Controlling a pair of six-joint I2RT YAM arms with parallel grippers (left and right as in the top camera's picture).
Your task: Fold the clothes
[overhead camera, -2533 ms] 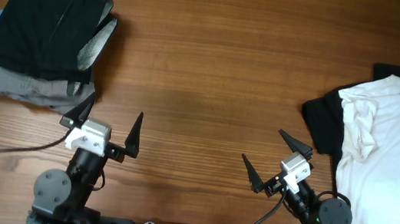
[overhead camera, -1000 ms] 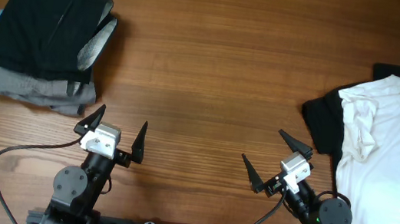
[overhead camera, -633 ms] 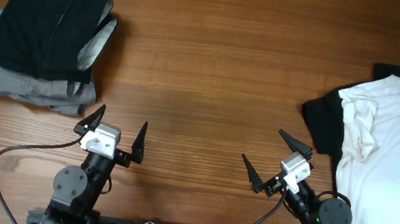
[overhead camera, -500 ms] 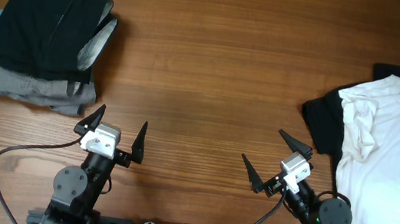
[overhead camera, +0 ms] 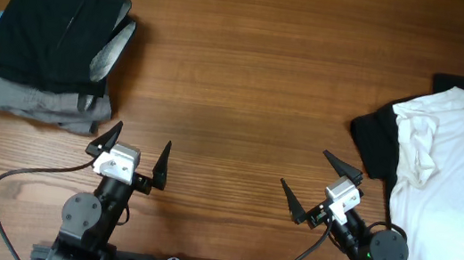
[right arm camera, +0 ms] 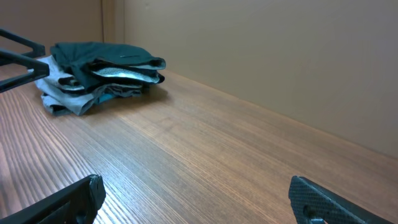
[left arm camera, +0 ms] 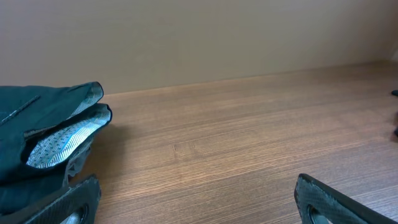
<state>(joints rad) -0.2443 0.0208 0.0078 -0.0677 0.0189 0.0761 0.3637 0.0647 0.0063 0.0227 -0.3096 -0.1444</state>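
Observation:
A stack of folded clothes (overhead camera: pixel 55 39), black on top of grey, lies at the far left; it also shows in the left wrist view (left arm camera: pixel 43 134) and the right wrist view (right arm camera: pixel 99 73). A crumpled white shirt (overhead camera: pixel 457 191) lies over a black garment (overhead camera: pixel 376 145) at the right edge. My left gripper (overhead camera: pixel 133 150) is open and empty near the front edge, just below the stack. My right gripper (overhead camera: pixel 313 184) is open and empty, left of the white shirt.
The wooden table (overhead camera: pixel 247 87) runs between the stack and the unfolded pile. A black cable (overhead camera: pixel 5 185) loops at the front left beside the left arm's base. A plain wall (left arm camera: pixel 199 37) stands behind the table.
The left gripper shifted slightly to the right and toward the front between 2.5 s and 1 s ago, then stayed still. The right arm and the clothes have not moved.

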